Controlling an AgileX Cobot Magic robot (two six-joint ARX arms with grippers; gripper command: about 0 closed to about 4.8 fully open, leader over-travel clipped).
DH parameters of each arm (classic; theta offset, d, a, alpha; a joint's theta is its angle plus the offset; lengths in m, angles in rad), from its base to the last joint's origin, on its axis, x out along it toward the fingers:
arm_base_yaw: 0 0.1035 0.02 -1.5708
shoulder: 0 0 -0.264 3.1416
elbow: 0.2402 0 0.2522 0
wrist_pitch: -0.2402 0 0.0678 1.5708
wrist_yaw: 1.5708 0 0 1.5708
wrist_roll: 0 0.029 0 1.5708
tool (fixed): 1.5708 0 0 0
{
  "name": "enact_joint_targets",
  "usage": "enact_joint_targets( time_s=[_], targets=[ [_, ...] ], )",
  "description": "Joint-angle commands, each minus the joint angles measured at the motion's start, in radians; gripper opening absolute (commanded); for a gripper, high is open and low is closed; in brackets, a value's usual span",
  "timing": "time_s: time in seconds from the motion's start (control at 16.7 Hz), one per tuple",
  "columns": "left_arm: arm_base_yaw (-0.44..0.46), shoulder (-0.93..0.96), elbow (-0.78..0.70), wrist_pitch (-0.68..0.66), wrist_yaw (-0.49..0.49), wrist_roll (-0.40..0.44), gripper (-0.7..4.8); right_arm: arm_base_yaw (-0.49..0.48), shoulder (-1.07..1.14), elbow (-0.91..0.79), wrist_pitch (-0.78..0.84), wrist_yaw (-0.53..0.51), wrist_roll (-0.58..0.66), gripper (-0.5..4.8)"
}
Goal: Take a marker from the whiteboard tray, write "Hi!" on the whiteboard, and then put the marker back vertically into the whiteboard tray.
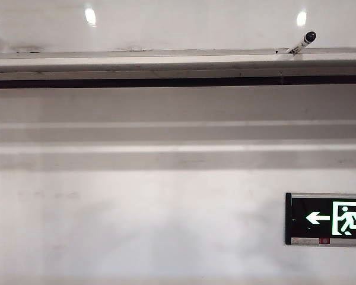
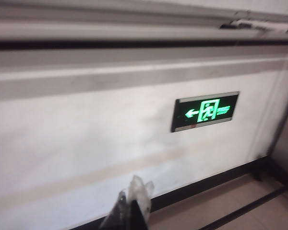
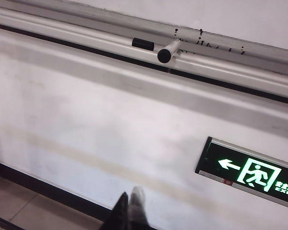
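Marker first: the slim white pen with the rounded black cap [image 1: 301, 44] sits at the right end of the long silver-grey metal whiteboard tray [image 1: 166, 62], leaning at a slant with its black cap uppermost and its lower end resting on the ledge. From the right wrist view the same pen [image 3: 168, 50] points its dark cap end toward the camera, and a small black block [image 3: 142, 44] lies on the tray just beside it. From the left wrist view the pen is only a pale blur at the far end of the ledge [image 2: 259, 25].

Above the tray rises the glossy white whiteboard [image 1: 184, 24], with round bright light reflections across it and faint dark smudges near its lower edge. I see no writing on the part that shows. A thin black strip runs along the underside of the tray, and below it the matte white wall [image 1: 136, 225] carries two paler horizontal bands. A green-lit exit sign with a white arrow and running figure [image 1: 327, 218] hangs low on the wall to the right.

Only a dark bit of the left arm appears at the left edge of the exterior view. The left gripper [image 2: 130, 211] is held level in the air, well away from the tray; it is blurred, but its jaws are shut on nothing. The right gripper [image 3: 129, 211] is also held level in the air, well below the pen, its two dark fingers pressed together on nothing.
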Motion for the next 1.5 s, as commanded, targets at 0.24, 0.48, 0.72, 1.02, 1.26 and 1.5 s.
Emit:
enact_joint_targets(
  time_s=[0.24,0.48,0.72,1.02,1.26,1.5],
  targets=[
    [0.175,-0.094,-0.061,0.028,0.029,-0.004,-0.07,0.001,0.000,0.005,0.013,0.001,0.004,-0.05],
    [0.354,-0.094,-0.114,0.029,0.045,0.013,-0.07,0.001,-0.008,0.005,0.013,0.002,0.004,-0.05],
    [0.387,-0.094,-0.145,0.034,-0.005,0.013,-0.06,0.001,-0.008,0.005,0.013,0.002,0.004,-0.05],
    [0.386,-0.094,-0.145,0.034,-0.014,0.012,-0.05,0.002,-0.008,0.005,0.013,0.002,0.004,-0.05],
    [0.386,-0.094,-0.145,0.034,-0.008,0.012,-0.05,0.001,-0.008,0.005,0.013,0.002,0.004,-0.05],
    [0.386,-0.094,-0.145,0.034,-0.008,0.012,-0.05,-0.012,-0.008,0.005,0.011,0.463,0.001,-0.05]
  ],
)
